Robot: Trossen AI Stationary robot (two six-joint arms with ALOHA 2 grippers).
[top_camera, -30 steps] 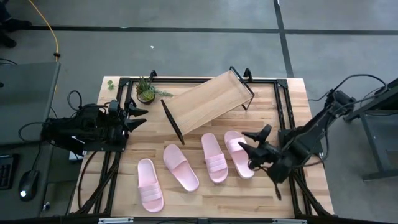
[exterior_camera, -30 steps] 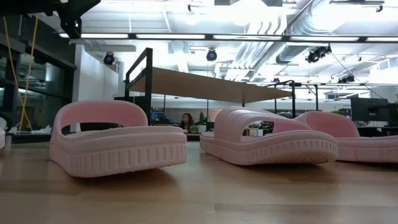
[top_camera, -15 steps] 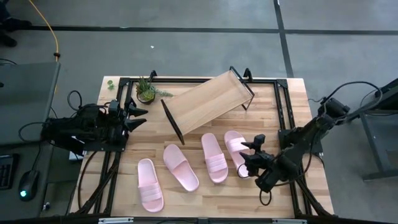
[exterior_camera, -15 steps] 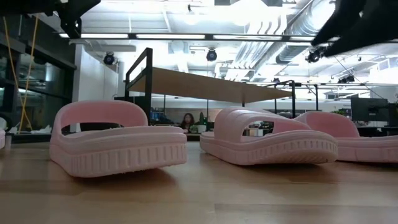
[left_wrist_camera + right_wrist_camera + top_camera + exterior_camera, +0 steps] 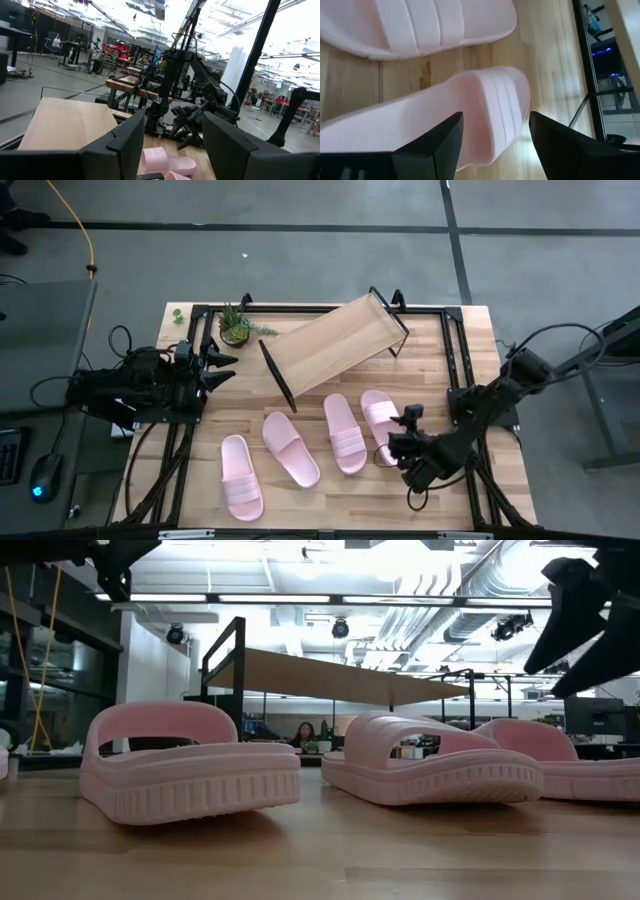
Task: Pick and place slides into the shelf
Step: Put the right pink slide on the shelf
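Note:
Four pale pink slides lie soles down on the wooden table: the left one, the second, the third and the right one. The shelf, a slanted light-wood board in a black frame, stands behind them. My right gripper is open and hovers over the right slide's near part. In the right wrist view its fingers stand on either side of that slide's strap. It also shows in the low view. My left gripper is open and empty at the table's left edge.
A small potted plant stands at the far left, beside the shelf's left end. A black metal frame runs around the tabletop. Bare wood lies in front of the slides toward the near edge.
My right gripper has gone toward the table's near edge and down over the right slide's near part, turning as it went. In the low view it has come down into the picture at the top right. The slides have stayed where they were.

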